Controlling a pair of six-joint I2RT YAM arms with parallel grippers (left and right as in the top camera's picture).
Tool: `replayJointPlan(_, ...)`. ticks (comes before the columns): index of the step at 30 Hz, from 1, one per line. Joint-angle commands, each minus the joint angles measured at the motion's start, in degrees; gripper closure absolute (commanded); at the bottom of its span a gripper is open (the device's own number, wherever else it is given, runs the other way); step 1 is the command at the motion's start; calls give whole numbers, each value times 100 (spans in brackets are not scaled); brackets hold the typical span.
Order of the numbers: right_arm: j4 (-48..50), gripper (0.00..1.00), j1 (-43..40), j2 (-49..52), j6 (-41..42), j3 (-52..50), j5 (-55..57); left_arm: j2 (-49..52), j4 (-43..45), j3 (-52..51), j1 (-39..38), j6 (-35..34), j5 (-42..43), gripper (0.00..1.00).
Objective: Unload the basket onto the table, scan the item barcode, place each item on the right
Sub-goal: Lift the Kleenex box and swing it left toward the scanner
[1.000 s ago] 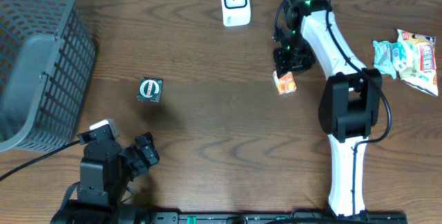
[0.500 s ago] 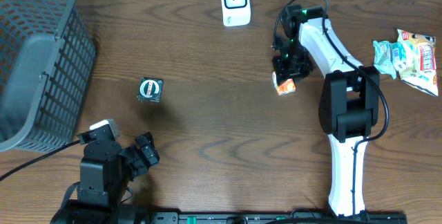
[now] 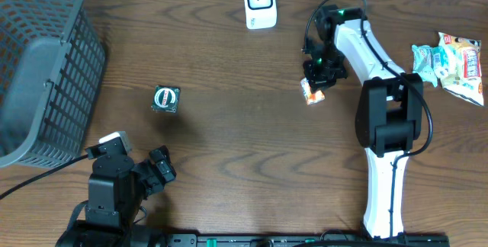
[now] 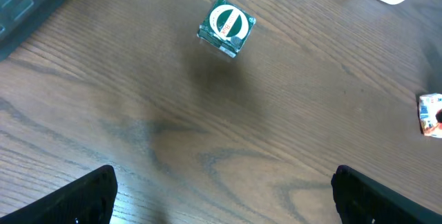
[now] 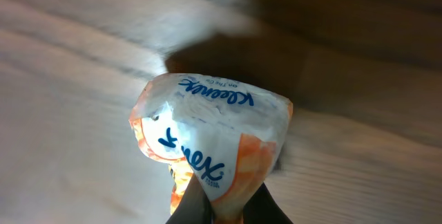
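Right hand [image 3: 317,81] is pressed together on a small pack of tissues [image 3: 311,93], orange and white. In the right wrist camera its two dark fingertips [image 5: 197,207] meet at the lower edge of the pack and pinch the wrapper between them. The pack stands out in front of the hand, with blue brand letters on its white top. A dark shadow lies on the wood just behind the pack. I cannot tell if the pack touches the counter [image 3: 244,148] or hangs a little over it. From above, the hand and the pack are in the right half of the counter, toward the back. The white scanner [image 3: 259,3] stands at the back edge, to the left of them and well apart.

Left hand [image 3: 158,172] is spread wide and holds nothing. It is at the front left of the counter. Its own camera shows one dark finger [image 4: 76,196] in each lower corner, with bare wood between. A small green box [image 4: 226,27] with a round label lies on the counter beyond this hand, apart from it. A grey basket [image 3: 38,64] stands at the far left, and two snack bags [image 3: 451,62] lie at the far right edge.
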Motion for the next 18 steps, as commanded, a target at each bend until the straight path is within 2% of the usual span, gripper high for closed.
replayJointPlan(1,-240,99,-225,7,-612,306,-1718,-26,-9,11,13,13,-15,2)
replayJointPlan(2,-369,99,-291,7,-881,407,-2446,-26,-9,11,11,13,-15,2)
replayJointPlan(11,-1082,99,-490,4,-2691,546,-6033,-26,-9,11,11,13,-15,2)
replayJointPlan(14,-1298,99,-496,4,-3123,546,-6483,-26,-9,11,11,13,-15,2)
replayJointPlan(18,-1685,99,-476,4,-3753,546,-6516,-26,-9,11,11,13,-15,2)
